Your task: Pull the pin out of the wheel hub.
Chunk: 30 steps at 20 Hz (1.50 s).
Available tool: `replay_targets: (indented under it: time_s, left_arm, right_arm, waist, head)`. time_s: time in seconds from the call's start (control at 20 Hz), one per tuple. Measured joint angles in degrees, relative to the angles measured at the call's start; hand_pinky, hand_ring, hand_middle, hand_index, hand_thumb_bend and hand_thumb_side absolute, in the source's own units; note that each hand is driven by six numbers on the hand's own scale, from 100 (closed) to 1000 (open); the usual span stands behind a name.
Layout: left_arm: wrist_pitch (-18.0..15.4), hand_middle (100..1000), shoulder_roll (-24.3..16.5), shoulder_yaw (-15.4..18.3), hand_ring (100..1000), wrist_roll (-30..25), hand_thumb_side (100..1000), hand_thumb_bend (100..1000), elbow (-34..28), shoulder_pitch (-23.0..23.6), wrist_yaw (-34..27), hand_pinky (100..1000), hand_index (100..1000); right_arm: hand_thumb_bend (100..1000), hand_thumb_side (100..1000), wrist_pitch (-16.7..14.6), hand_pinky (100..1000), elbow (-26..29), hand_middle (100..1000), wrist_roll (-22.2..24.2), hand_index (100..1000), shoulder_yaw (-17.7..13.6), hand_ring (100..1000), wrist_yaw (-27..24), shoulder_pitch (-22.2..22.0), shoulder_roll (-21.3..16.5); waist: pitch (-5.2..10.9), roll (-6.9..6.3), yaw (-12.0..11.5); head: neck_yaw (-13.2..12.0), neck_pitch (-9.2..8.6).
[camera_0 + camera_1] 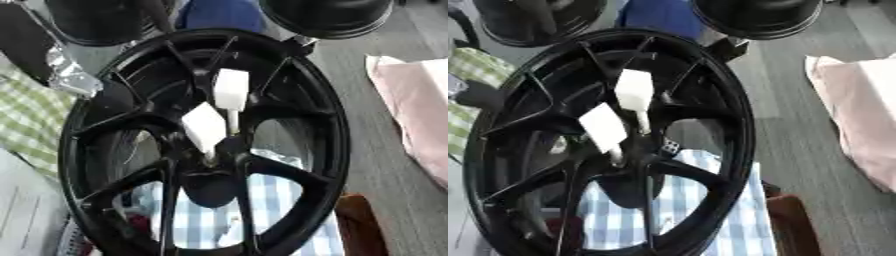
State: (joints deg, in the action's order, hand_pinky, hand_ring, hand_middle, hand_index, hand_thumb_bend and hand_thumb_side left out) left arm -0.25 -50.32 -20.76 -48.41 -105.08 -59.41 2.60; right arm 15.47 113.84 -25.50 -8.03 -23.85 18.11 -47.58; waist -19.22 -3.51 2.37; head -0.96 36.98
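Across the middle of both views stands a black wheel hub (206, 145), tilted, its rim filling most of the picture and its spokes meeting at a dark centre. Through the gaps between the lower spokes a blue-and-white checked cloth (675, 210) shows behind it. Grey floor (789, 125) runs along the right side, and a pale pink cushion (859, 110) lies at the right edge. Two more dark round wheels sit at the top, one on the left (101, 20) and one on the right (328, 15), with a blue thing (223, 14) between them.

Near the hub's centre two white block-shaped pins are set in it: an upper pin (231, 90) with a pale stem running down toward the centre, and a lower pin (204, 127) just beside it, angled, its tip at the hub's middle.

The left robot hand shows at the upper left of the left eye view, over the rim, its fingers open.

The left eye view shows the hand's shiny silver fingers (70, 72), and both views show a green checked cloth (31, 120) left of the rim. A brown wooden piece (791, 225) shows at lower right.
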Motion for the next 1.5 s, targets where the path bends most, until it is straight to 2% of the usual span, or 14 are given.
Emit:
replay_targets:
  time_s: [0.25, 0.45, 0.7, 0.95, 1.25, 1.5]
  left_arm:
    - [-0.16, 747, 1.17, -1.64, 670, -0.42, 516, 624, -0.21, -1.19, 0.82, 827, 833]
    - [0.42, 739, 1.16, -1.95, 669, 1.54, 498, 632, -3.07, -0.90, 1.11, 823, 826]
    - [3.78, 747, -0.53, -2.03, 690, 6.00, 473, 636, -7.95, 1.29, 1.71, 822, 828]
    - [5.62, 752, -1.19, -2.75, 691, 8.48, 459, 626, -8.71, 1.98, 4.60, 820, 825]
    - [6.28, 777, -1.18, -3.56, 687, 8.34, 455, 615, -8.92, 1.98, 7.08, 819, 851]
    - [7.71, 775, -0.95, -4.31, 762, 6.76, 442, 600, -8.92, 1.89, 7.54, 830, 830]
  right_arm:
    - [100, 777, 0.17, 832, 0.00, 717, -0.28, 728, 0.29, 590, -0.01, 0.00, 0.00]
    - [100, 776, -0.04, 832, 0.00, 717, -0.48, 728, 0.29, 590, 0.01, -0.30, 0.00]
    - [100, 782, -0.76, 831, 0.00, 716, -0.82, 727, 0.27, 589, 0.49, -1.39, 0.01]
    - [100, 785, -1.21, 829, 0.00, 716, -1.13, 724, 0.24, 589, 0.90, -2.21, 0.20]
    - [100, 788, -1.70, 827, 0.00, 716, -1.63, 720, -0.07, 588, 1.46, -2.93, 0.47]
    - [100, 791, -1.68, 827, 0.00, 715, -1.89, 718, -0.07, 587, 1.53, -3.08, 0.73]
  waist:
    - [-0.08, -0.33, 0.13]
    - [-0.40, -1.00, 0.59]
    - [-0.82, -1.71, 0.44]
    - [-1.79, -1.89, -0.02]
    - [-2.49, -2.01, -0.05]
    - [-2.70, -2.05, -0.43]
  head:
    - [0.00, -0.69]
    - [0.03, -0.87]
    - [0.02, -0.87]
    - [-0.20, -0.87]
    - [-0.48, -0.87]
    - [-0.49, -0.87]
